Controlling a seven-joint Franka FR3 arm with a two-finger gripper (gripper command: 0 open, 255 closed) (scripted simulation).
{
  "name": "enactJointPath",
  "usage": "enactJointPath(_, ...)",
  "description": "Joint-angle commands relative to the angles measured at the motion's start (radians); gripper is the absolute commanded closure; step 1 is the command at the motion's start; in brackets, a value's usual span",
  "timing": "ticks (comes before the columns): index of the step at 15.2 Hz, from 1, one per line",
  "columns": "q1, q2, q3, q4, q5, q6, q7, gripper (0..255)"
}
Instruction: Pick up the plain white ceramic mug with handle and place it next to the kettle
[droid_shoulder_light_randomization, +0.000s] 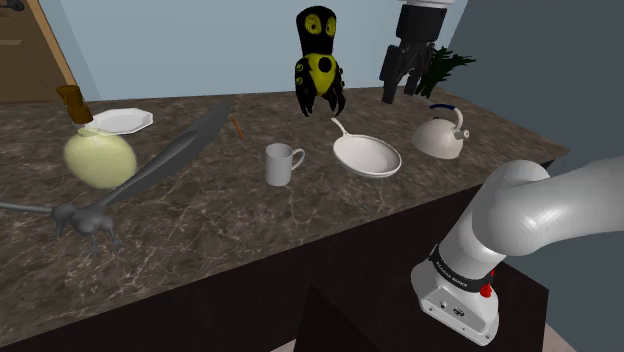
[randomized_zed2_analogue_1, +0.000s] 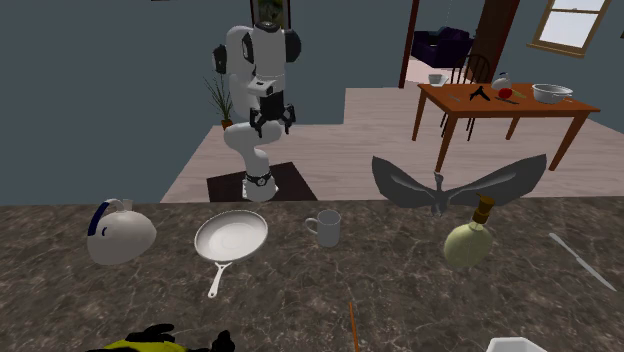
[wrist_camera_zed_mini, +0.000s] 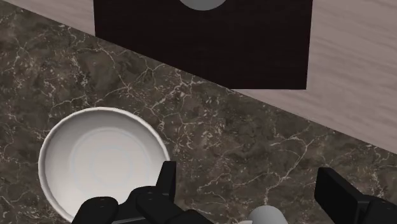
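Note:
The white mug (droid_shoulder_light_randomization: 283, 163) stands upright on the dark marble counter (droid_shoulder_light_randomization: 200, 250), handle toward the white frying pan (droid_shoulder_light_randomization: 368, 155). The white kettle (droid_shoulder_light_randomization: 440, 135) with a dark handle sits beyond the pan at the shoulder view's right. My gripper (droid_shoulder_light_randomization: 400, 88) hangs open, high above the counter over the pan and kettle side, holding nothing. From across the counter the mug (randomized_zed2_analogue_1: 325, 228) is right of the pan (randomized_zed2_analogue_1: 231, 236), the kettle (randomized_zed2_analogue_1: 120, 235) at far left, the gripper (randomized_zed2_analogue_1: 270, 125) far behind. In the wrist view the open gripper (wrist_camera_zed_mini: 249, 178) looks down beside the pan (wrist_camera_zed_mini: 102, 159); a pale rounded edge (wrist_camera_zed_mini: 267, 215), seemingly the mug, peeks between the fingers.
A yellow-and-black octopus toy (droid_shoulder_light_randomization: 320, 60) stands behind the pan. A grey bird sculpture (droid_shoulder_light_randomization: 130, 185), a corked yellow bottle (droid_shoulder_light_randomization: 98, 155) and a white plate (droid_shoulder_light_randomization: 120, 122) fill the shoulder view's left. A knife (randomized_zed2_analogue_1: 580, 260) lies at the counter's end. A potted plant (droid_shoulder_light_randomization: 440, 68) is behind the kettle.

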Motion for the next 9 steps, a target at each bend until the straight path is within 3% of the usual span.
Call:
enactJointPath(1,0.000,0.000,0.000,0.000,0.000,0.000,0.000,0)
enactJointPath(9,0.011,0.246,0.081,0.016,0.043,0.203,0.093,0)
